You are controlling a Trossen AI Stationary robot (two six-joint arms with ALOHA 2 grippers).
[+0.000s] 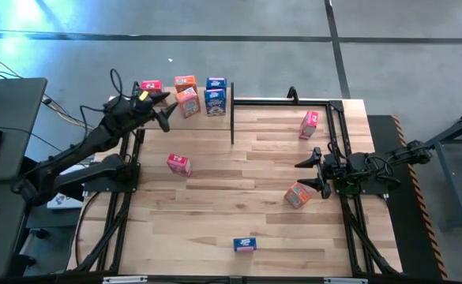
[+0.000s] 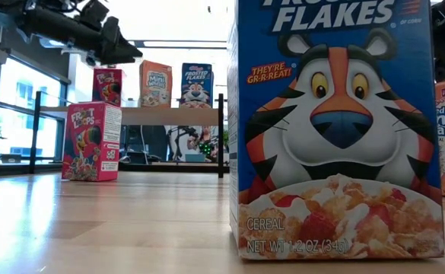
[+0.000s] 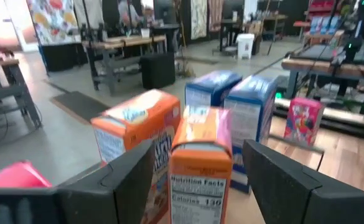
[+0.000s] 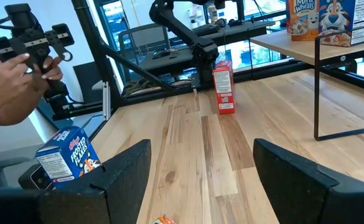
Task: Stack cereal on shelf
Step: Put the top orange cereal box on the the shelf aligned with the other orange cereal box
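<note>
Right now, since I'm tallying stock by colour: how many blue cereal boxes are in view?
3. Two blue boxes stand together on the shelf. The third blue box sits alone on the table, far from the shelf. None appears hidden.

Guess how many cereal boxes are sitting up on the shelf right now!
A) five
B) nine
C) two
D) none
A: the high view shows five boxes grouped on the shelf, a pink-red box, two orange boxes and two blue boxes, while four others lie scattered on the tabletop.
</note>
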